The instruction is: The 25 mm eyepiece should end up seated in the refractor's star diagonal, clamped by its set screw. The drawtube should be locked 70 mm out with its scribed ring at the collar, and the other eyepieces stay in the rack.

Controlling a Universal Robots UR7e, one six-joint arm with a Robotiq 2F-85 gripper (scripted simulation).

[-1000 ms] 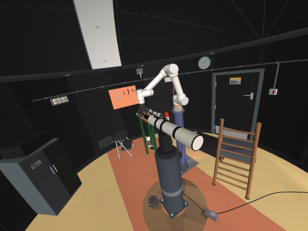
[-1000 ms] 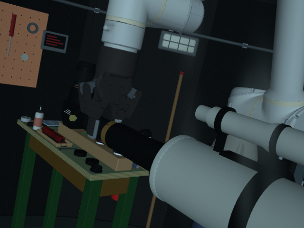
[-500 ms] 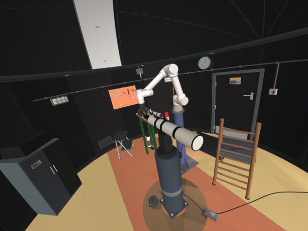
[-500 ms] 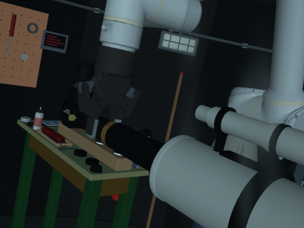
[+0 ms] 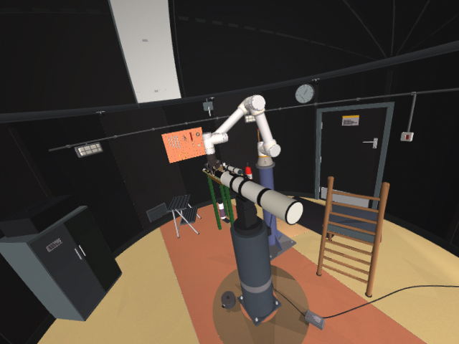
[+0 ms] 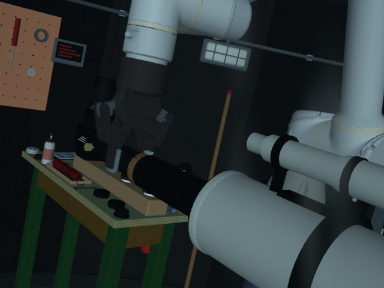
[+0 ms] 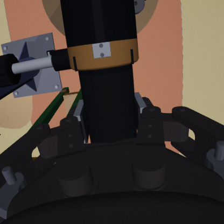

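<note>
The black drawtube (image 7: 109, 107) sticks out of the brass collar (image 7: 102, 55) at the rear of the white refractor (image 5: 259, 196). I grip the drawtube in my gripper (image 7: 109, 113) just behind the collar (image 6: 136, 166). A lock knob on a grey stem (image 7: 29, 64) juts sideways from the collar. The star diagonal (image 6: 90, 136) sits at the drawtube's end, behind my gripper (image 6: 124, 155) in the second side camera, with a small yellow set screw (image 6: 88, 147). The wooden eyepiece rack (image 6: 118, 186) lies on the green table under the tube. Its eyepieces are mostly hidden.
A white bottle (image 6: 48, 149), a red cylinder in a tray (image 6: 66, 170) and black caps (image 6: 115, 207) sit on the table. The finder scope (image 6: 313, 164) runs beside the main tube. A wooden pole (image 6: 214, 167) leans behind. A ladder (image 5: 352, 233) stands to the right.
</note>
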